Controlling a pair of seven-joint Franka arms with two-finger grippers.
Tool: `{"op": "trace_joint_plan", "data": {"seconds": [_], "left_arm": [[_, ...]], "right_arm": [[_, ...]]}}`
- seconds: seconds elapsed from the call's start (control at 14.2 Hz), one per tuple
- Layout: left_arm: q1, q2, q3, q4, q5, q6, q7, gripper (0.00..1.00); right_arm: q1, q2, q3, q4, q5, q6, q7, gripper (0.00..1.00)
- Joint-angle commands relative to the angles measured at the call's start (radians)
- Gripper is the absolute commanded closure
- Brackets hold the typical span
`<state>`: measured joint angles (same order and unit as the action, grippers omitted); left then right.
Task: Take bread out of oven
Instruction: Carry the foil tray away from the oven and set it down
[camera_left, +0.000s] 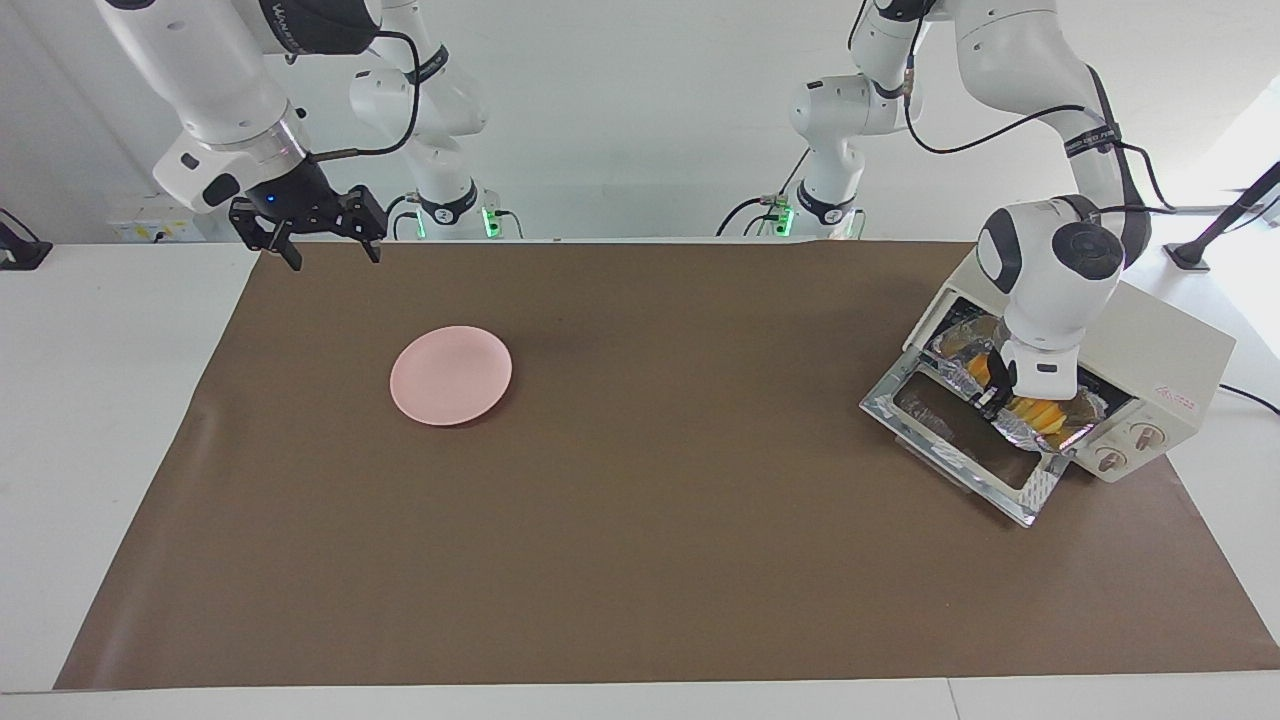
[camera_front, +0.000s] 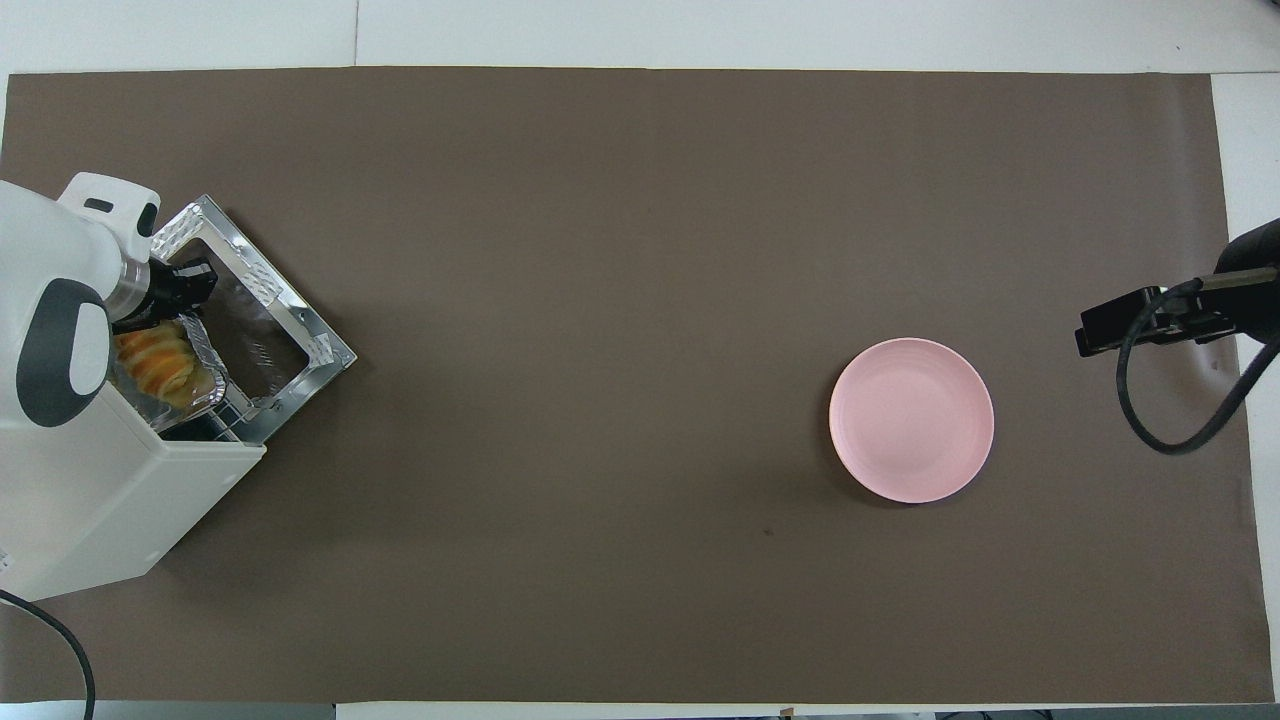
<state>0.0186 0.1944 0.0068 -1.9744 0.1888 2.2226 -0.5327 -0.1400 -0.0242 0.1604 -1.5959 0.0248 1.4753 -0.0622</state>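
Observation:
The cream-white oven (camera_left: 1165, 345) (camera_front: 100, 500) stands at the left arm's end of the table, its glass door (camera_left: 955, 440) (camera_front: 262, 322) dropped open onto the mat. Inside lies the yellow-orange ridged bread (camera_left: 1035, 411) (camera_front: 158, 362) in a crinkled foil tray (camera_left: 1022, 430) (camera_front: 207, 350). My left gripper (camera_left: 990, 397) (camera_front: 188, 290) reaches down at the oven's mouth and is shut on the foil tray's front rim, right beside the bread. The arm's wrist hides part of the loaf. My right gripper (camera_left: 335, 258) waits open in the air over the mat's edge at the right arm's end.
A pink plate (camera_left: 451, 374) (camera_front: 911, 420) lies on the brown mat (camera_left: 640, 560) toward the right arm's end. The oven's two knobs (camera_left: 1128, 447) face away from the robots. A black cable (camera_front: 45, 640) trails from the oven.

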Motion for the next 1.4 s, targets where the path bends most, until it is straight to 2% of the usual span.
{"op": "trace_joint_plan", "data": {"seconds": [0.0,0.21,0.28,0.56,0.77,1.05,1.33], "left_arm": [[-0.055,0.003,-0.002,0.053,0.024,-0.026,0.019,1.00],[-0.178,0.084,-0.014,0.265,0.015,-0.173,0.034,1.00],[-0.236,0.114,-0.027,0.319,0.017,-0.179,0.062,1.00],[-0.463,0.161,-0.034,0.362,-0.029,-0.143,0.094,1.00],[-0.644,0.330,-0.033,0.530,-0.037,-0.173,0.085,1.00],[-0.747,0.376,-0.033,0.526,-0.072,-0.156,-0.002,1.00],[-0.750,0.367,-0.034,0.451,-0.072,-0.115,-0.049,1.00]], "right_arm": [[-0.010,-0.017,0.004,-0.015,0.012,-0.004,-0.011,0.00],[-0.010,-0.017,0.004,-0.015,0.012,-0.004,-0.011,0.00],[-0.010,-0.017,0.004,-0.015,0.012,-0.004,-0.011,0.00],[-0.010,-0.017,0.004,-0.015,0.012,-0.006,-0.011,0.00],[-0.010,-0.017,0.004,-0.015,0.012,-0.004,-0.011,0.00],[-0.010,-0.017,0.004,-0.016,0.012,-0.004,-0.011,0.00],[-0.010,-0.017,0.004,-0.015,0.012,-0.006,-0.011,0.00]]}}
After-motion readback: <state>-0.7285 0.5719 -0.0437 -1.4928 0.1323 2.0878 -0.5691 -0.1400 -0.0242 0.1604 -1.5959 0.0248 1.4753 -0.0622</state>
